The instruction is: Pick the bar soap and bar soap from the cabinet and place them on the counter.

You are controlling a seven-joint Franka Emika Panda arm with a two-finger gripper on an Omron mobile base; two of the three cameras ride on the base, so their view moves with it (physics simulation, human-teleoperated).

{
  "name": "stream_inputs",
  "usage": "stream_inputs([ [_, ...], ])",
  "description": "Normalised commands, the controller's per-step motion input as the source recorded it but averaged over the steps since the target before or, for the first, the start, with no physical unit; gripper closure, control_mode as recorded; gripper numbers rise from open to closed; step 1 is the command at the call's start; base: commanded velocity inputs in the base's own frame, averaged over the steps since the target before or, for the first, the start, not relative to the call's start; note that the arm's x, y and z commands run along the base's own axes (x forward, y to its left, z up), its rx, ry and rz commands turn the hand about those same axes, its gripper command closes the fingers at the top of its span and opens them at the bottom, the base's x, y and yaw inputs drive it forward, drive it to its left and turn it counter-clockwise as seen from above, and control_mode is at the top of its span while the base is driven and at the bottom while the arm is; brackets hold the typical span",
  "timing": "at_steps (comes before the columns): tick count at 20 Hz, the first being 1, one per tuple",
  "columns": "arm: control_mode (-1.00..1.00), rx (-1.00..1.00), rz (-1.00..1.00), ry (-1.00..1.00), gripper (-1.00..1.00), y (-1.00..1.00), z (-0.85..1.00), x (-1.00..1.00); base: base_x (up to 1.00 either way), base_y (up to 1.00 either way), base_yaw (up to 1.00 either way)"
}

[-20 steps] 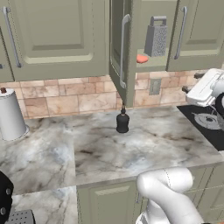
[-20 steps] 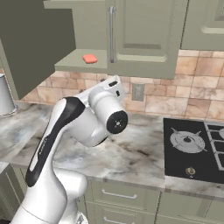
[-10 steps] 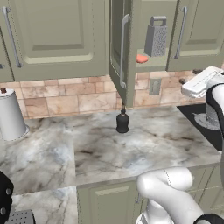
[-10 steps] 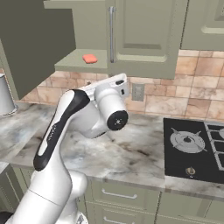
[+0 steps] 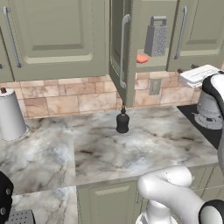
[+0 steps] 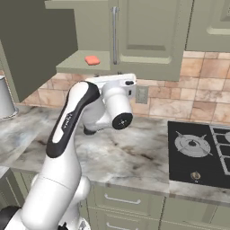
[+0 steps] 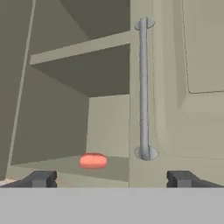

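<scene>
Jaws spread wide, nothing held, facing the open cabinet; orange bar soap in full view left of the door edge

A flat, rounded salmon-orange bar soap lies on its broad face on the bottom shelf of the cabinet, close to the shelf's front edge and apart from the walls. The cabinet is a grey-green wall unit with raised-panel doors and long vertical steel bar handles; one door stands swung open, the neighbouring door is shut, and a second, plain shelf sits higher inside. Below the cabinet runs the counter, a broad flat worktop of grey-beige marble pattern with brown veins, well beneath the soap.
</scene>
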Motion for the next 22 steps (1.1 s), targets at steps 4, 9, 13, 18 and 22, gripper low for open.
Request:
stream_inputs([
  [4, -1.0, 0.16, 0.0, 0.0, -1.0, -0.06, 0.12, 0.44, 0.0, 0.0, 0.0],
  [9, -1.0, 0.13, -0.01, 0.0, -1.0, 0.0, 0.15, 0.5, 0.0, 0.0, 0.0],
  [13, -1.0, 0.08, -0.02, 0.0, -1.0, 0.0, 0.13, 0.46, 0.0, 0.0, 0.0],
  [18, -1.0, 0.0, -0.02, 0.0, -1.0, 0.0, 0.02, 0.11, 0.0, 0.0, 0.0],
  [22, -1.0, 0.01, 0.0, 0.0, -1.0, -0.11, 0.0, 0.13, 0.0, 0.0, 0.0],
])
